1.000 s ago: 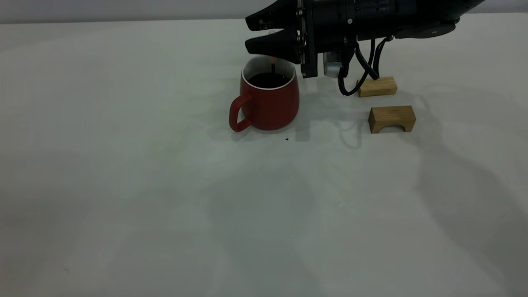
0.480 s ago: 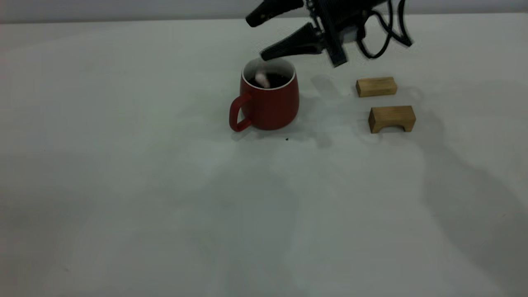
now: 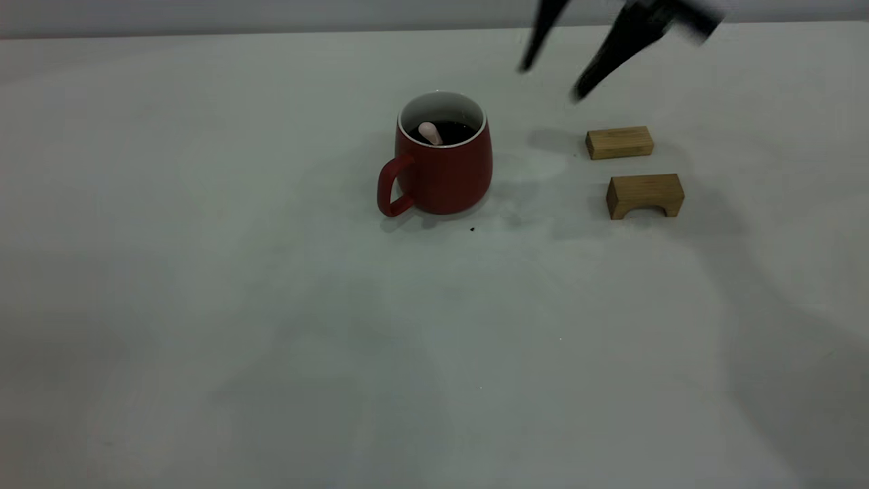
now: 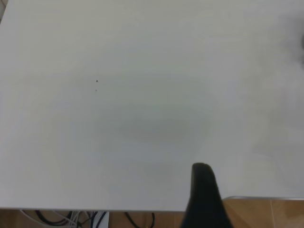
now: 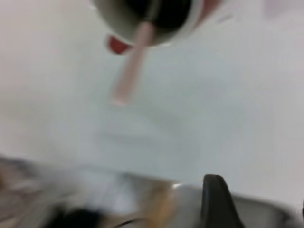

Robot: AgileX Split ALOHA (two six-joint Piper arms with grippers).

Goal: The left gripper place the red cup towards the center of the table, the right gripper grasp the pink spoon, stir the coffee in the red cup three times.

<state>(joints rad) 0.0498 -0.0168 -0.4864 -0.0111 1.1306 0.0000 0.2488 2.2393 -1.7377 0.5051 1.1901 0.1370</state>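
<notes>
While unheld, one pink spoon (image 3: 430, 133)

Blurred gripper, sunken spoon, one lone finger

The right gripper (image 3: 551, 80) is a motion-smeared pair of spread dark fingers, its body cut off by the exterior view's top edge. The pink spoon (image 3: 430, 132) shows only its handle above the coffee (image 3: 456, 131); the bowl is submerged. The left gripper (image 4: 205, 199) shows one finger tip only.

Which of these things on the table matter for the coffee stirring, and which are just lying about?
In the job:
red cup
coffee inside it
pink spoon, left standing in the cup
right gripper, open, above the blocks
table

Just lying about:
two wooden blocks, right of the cup
</notes>
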